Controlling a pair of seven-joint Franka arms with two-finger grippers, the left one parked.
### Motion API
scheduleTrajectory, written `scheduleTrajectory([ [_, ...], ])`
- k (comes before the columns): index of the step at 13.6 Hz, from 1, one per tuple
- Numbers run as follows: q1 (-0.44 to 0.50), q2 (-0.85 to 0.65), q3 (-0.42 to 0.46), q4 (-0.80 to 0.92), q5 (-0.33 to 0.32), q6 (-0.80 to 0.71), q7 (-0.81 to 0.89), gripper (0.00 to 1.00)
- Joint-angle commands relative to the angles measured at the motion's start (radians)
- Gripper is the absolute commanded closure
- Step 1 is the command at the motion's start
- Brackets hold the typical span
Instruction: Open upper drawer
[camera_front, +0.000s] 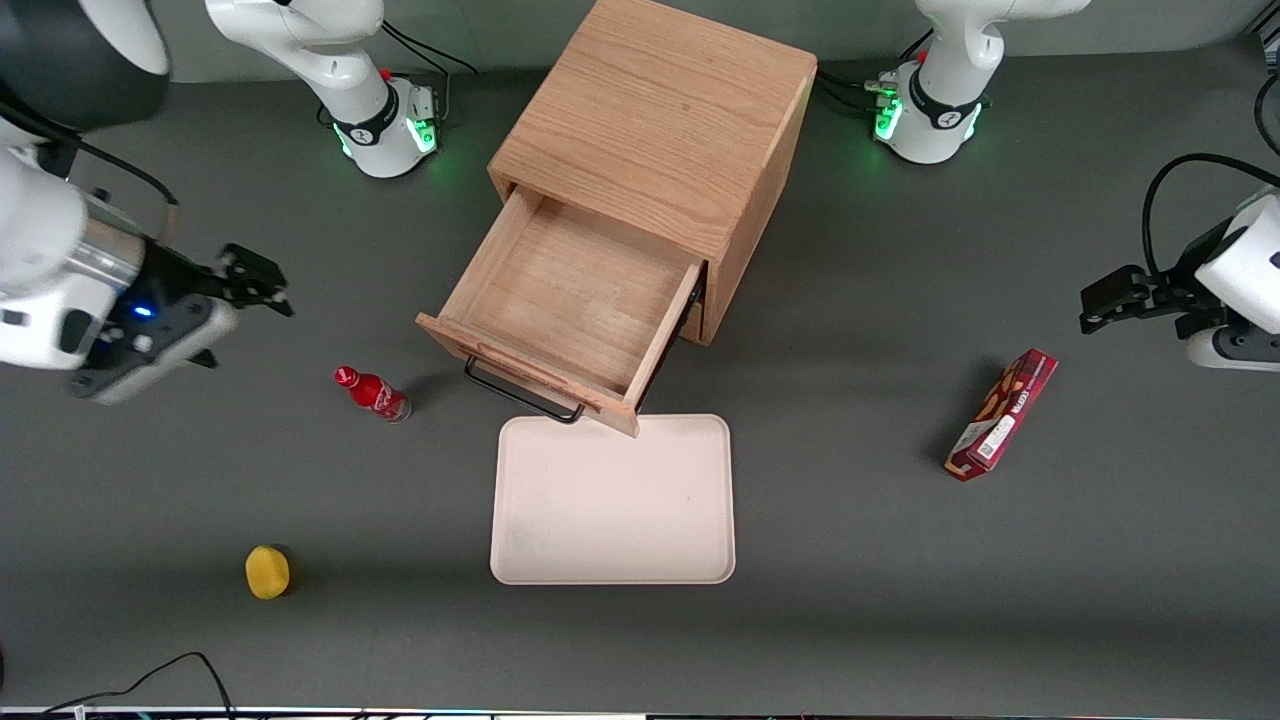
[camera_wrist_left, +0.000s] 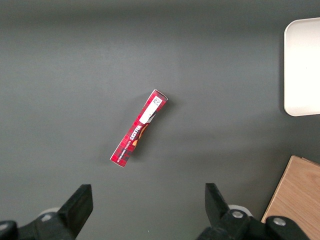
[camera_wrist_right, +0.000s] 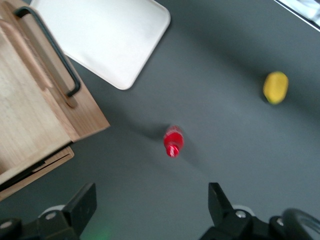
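Note:
The upper drawer (camera_front: 575, 300) of the oak cabinet (camera_front: 660, 110) stands pulled far out, its inside bare. Its thin black bar handle (camera_front: 520, 392) hangs over the edge of the tray. The drawer (camera_wrist_right: 30, 115) and its handle (camera_wrist_right: 52, 52) also show in the right wrist view. My gripper (camera_front: 255, 280) is open and empty, raised above the table and well away from the drawer, toward the working arm's end. In the right wrist view its two fingers stand wide apart around bare table (camera_wrist_right: 150, 205). The lower drawer is hidden under the upper one.
A cream tray (camera_front: 612, 500) lies in front of the drawer. A small red bottle (camera_front: 373, 393) stands between my gripper and the drawer. A yellow round object (camera_front: 267, 571) sits nearer the front camera. A red snack box (camera_front: 1002, 413) lies toward the parked arm's end.

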Motion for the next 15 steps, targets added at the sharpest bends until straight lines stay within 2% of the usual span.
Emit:
scheduleTrajectory([
  [1, -0.086, -0.147, 0.013, -0.14, 0.035, 0.016, 0.052, 0.01],
  [3, -0.148, -0.24, 0.013, -0.227, 0.052, 0.033, 0.087, 0.01],
  [5, -0.15, -0.287, 0.012, -0.263, 0.052, 0.037, 0.241, 0.0],
  [9, -0.134, -0.273, 0.001, -0.281, 0.05, 0.014, 0.317, 0.0],
  [10, -0.119, -0.25, -0.017, -0.277, 0.047, 0.016, 0.326, 0.0],
  [12, 0.07, -0.252, -0.196, -0.281, 0.035, 0.014, 0.331, 0.0],
  [13, 0.112, -0.252, -0.236, -0.284, 0.035, 0.007, 0.332, 0.0],
  [15, 0.117, -0.239, -0.24, -0.283, 0.041, 0.004, 0.334, 0.0],
])
